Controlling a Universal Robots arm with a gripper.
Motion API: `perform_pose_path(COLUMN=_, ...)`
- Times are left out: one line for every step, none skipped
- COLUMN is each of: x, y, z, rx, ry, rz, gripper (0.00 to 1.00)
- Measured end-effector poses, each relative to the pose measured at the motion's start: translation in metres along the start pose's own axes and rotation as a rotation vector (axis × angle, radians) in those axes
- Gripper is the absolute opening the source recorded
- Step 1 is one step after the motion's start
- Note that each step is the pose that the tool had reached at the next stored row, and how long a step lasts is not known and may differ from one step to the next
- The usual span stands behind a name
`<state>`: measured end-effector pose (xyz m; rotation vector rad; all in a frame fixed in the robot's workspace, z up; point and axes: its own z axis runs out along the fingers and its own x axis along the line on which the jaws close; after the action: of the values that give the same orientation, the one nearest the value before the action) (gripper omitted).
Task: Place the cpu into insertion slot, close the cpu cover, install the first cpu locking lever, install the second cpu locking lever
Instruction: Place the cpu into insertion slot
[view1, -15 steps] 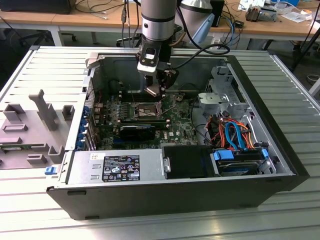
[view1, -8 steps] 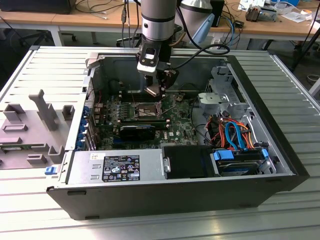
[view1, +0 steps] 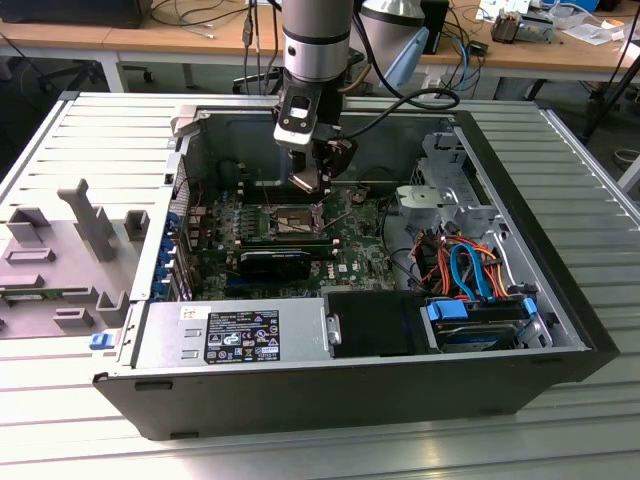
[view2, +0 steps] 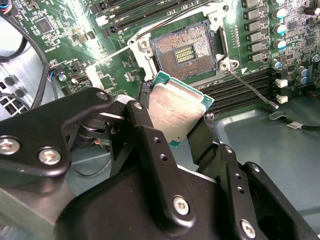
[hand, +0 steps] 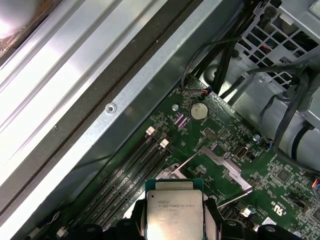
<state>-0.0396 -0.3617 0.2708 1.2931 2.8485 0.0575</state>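
Exterior view: an open computer case (view1: 560, 330) is being shown lying on a slatted metal table (view1: 100, 130), with the arm's gripper (view1: 318, 178) being held down inside it, above the green board (view1: 350, 245). The cpu (view1: 305, 183) is being clamped between the gripper's fingers and is being kept just above the insertion slot (view1: 290, 220), apart from it. In the second wrist view the cpu (view2: 177, 112) is being gripped by two opposite edges between the black fingers (view2: 150, 145) and is being held tilted, its metal top turned toward the camera. The insertion slot (view2: 185, 50) is being seen just beyond the chip, its pin field exposed. A thin wire lever (view2: 255, 90) is being shown slanting out from the socket's corner over the memory slots (view2: 240, 95). In the first wrist view the cpu (hand: 174, 210) is being shown level between the fingers (hand: 134, 224).
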Motion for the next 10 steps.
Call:
perform_pose_path(x=0.0, y=0.0, z=0.0, rx=0.0, ry=-0.0001, rz=0.001, gripper=0.55)
perform_pose_path(x=0.0, y=0.0, z=0.0, rx=0.0001, ry=-0.0002, rz=0.003, gripper=0.55)
perform_pose_path(x=0.0, y=0.0, z=0.0, rx=0.0, ry=-0.0003, rz=0.004, gripper=0.55)
perform_pose_path(x=0.0, y=0.0, z=0.0, rx=0.0001, ry=-0.0004, rz=0.006, gripper=0.55)
perform_pose_path(x=0.0, y=0.0, z=0.0, rx=0.0001, ry=-0.0005, rz=0.008, gripper=0.55)
perform_pose_path(x=0.0, y=0.0, z=0.0, rx=0.0002, ry=-0.0006, rz=0.01, gripper=0.55)
perform_pose_path(x=0.0, y=0.0, z=0.0, rx=0.0002, ry=-0.0007, rz=0.012, gripper=0.55)
perform_pose_path(x=0.0, y=0.0, z=0.0, rx=0.0002, ry=-0.0008, rz=0.013, gripper=0.55)
perform_pose_path(x=0.0, y=0.0, z=0.0001, rx=0.0002, ry=-0.001, rz=0.018, gripper=0.55)
perform_pose_path(x=0.0, y=0.0, z=0.0001, rx=0.0002, ry=-0.0013, rz=0.025, gripper=0.55)
